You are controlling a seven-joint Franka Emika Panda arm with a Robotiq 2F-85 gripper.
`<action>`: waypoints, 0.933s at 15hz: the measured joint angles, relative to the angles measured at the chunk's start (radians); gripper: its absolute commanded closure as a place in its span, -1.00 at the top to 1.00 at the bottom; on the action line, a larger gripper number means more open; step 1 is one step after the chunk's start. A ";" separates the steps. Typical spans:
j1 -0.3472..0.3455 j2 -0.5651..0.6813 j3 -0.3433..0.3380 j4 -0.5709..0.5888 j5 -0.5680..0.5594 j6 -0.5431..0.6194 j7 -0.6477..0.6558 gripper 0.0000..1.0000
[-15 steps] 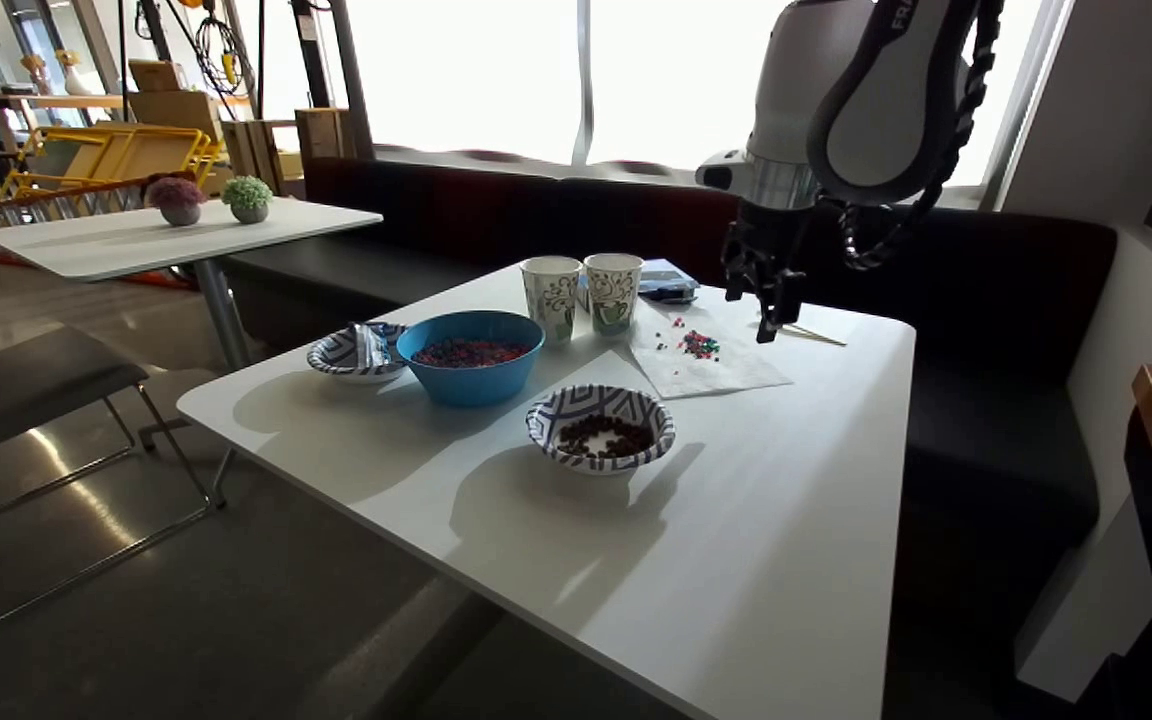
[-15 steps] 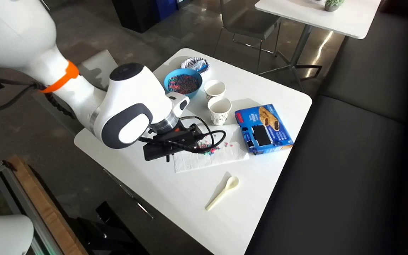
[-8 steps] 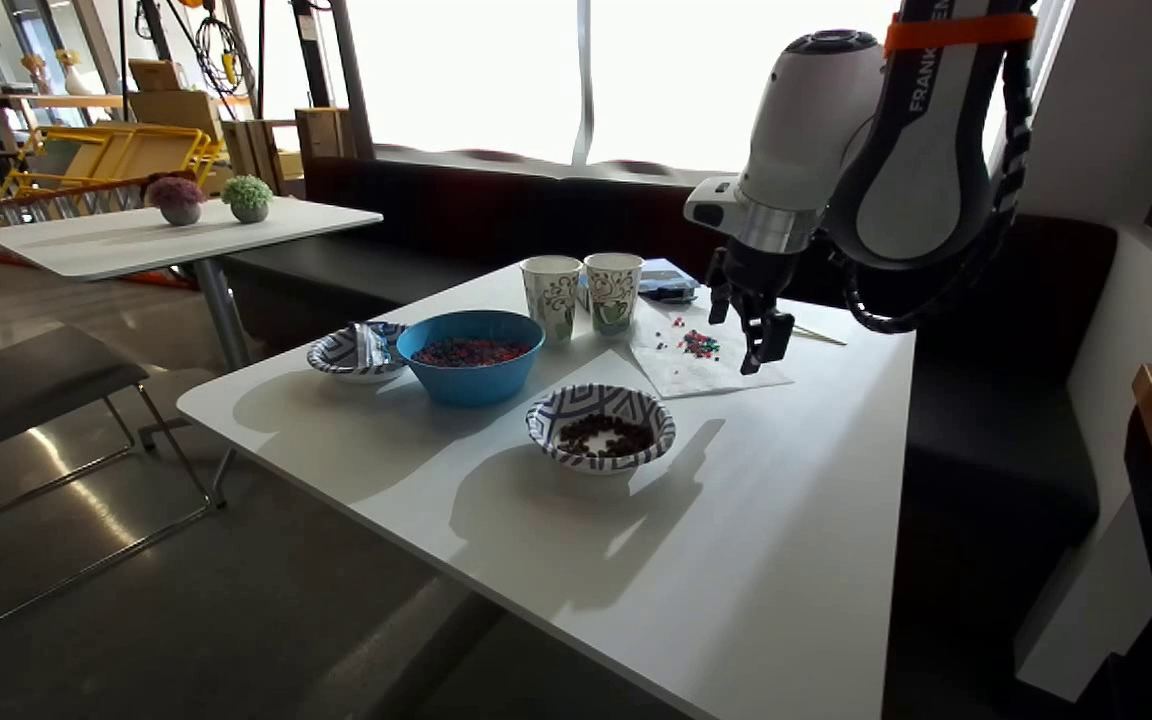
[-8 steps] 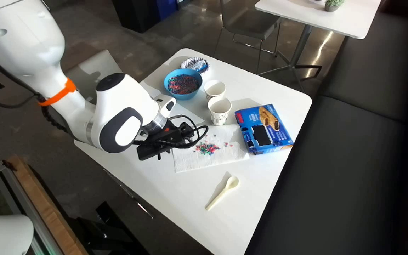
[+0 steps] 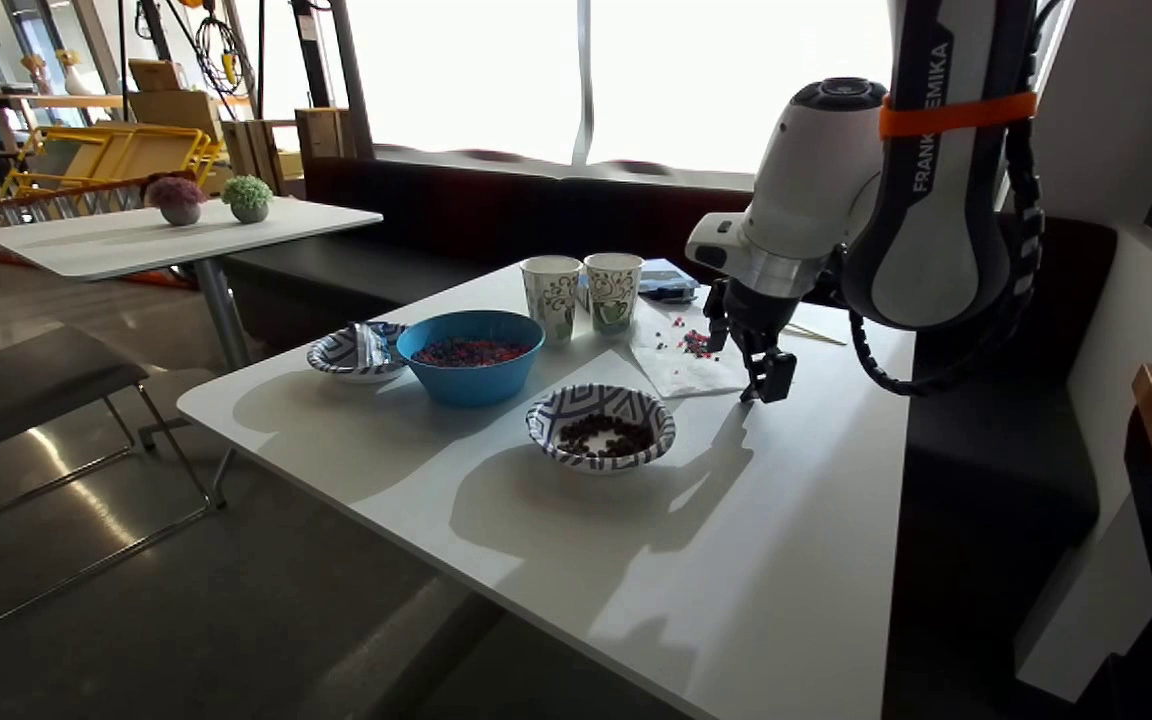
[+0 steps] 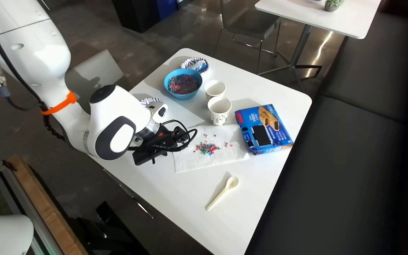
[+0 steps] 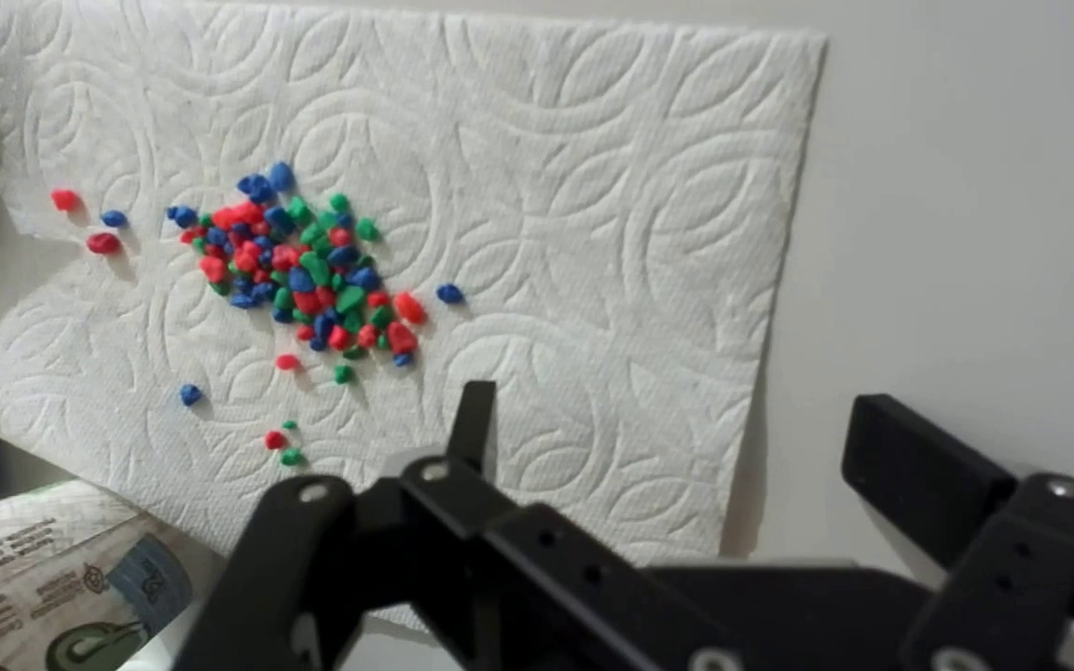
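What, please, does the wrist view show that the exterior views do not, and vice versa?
Only the wrist view shows the embossed leaf pattern on the white paper towel and small print on a white patterned paper cup. Only the exterior views show the round blue bowl and the long cream spoon. They share that towel, its pile of small red, green and blue pieces, a cup and the black two-fingered gripper.

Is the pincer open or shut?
Open: in the wrist view, the pincer has its fingers wide apart, with only paper towel and white tabletop visible between the tips.
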 measured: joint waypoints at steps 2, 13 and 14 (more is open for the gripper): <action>0.010 0.014 0.000 -0.001 0.023 0.016 -0.001 0.67; -0.029 0.030 0.019 0.015 0.034 0.046 -0.012 0.73; -0.048 0.029 0.030 0.021 0.028 0.047 -0.012 0.68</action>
